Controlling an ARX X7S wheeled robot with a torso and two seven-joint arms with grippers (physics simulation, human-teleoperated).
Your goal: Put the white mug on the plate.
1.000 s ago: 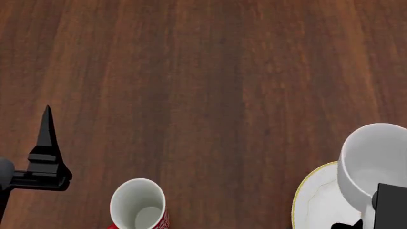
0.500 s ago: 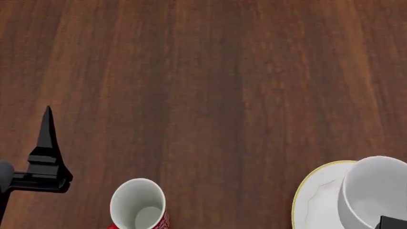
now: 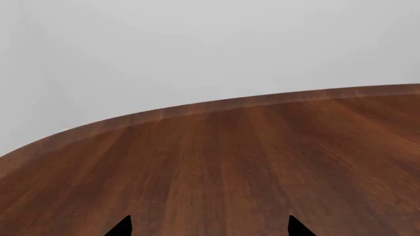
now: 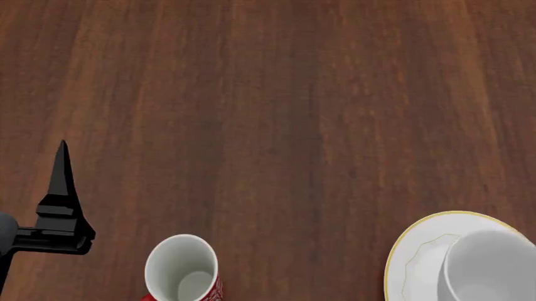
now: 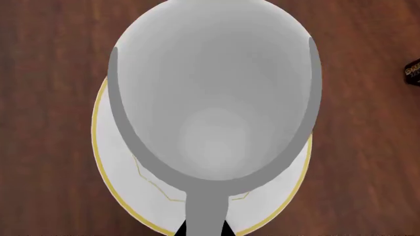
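The white mug [image 4: 490, 266] stands upright over the plate [image 4: 415, 254] at the near right corner of the head view; I cannot tell whether it touches it. In the right wrist view the white mug [image 5: 213, 98] covers most of the gold-rimmed plate [image 5: 115, 169]. My right gripper [image 5: 205, 229] is shut on the mug's handle [image 5: 205, 211], with a black fingertip on each side. It is out of the head view. My left gripper [image 3: 208, 228] is open and empty over bare table; it also shows at the left of the head view [image 4: 62, 164].
A red mug with a white pattern [image 4: 182, 271] stands upright at the near edge, between the two arms. The wooden table [image 4: 277, 113] stretches away ahead; its curved far edge [image 3: 217, 105] shows in the left wrist view. A small dark object [image 5: 412, 73] lies beside the plate.
The white mug has moved toward me and down over the plate. The right gripper has dropped out of the head view. The left arm and the red mug have not moved.
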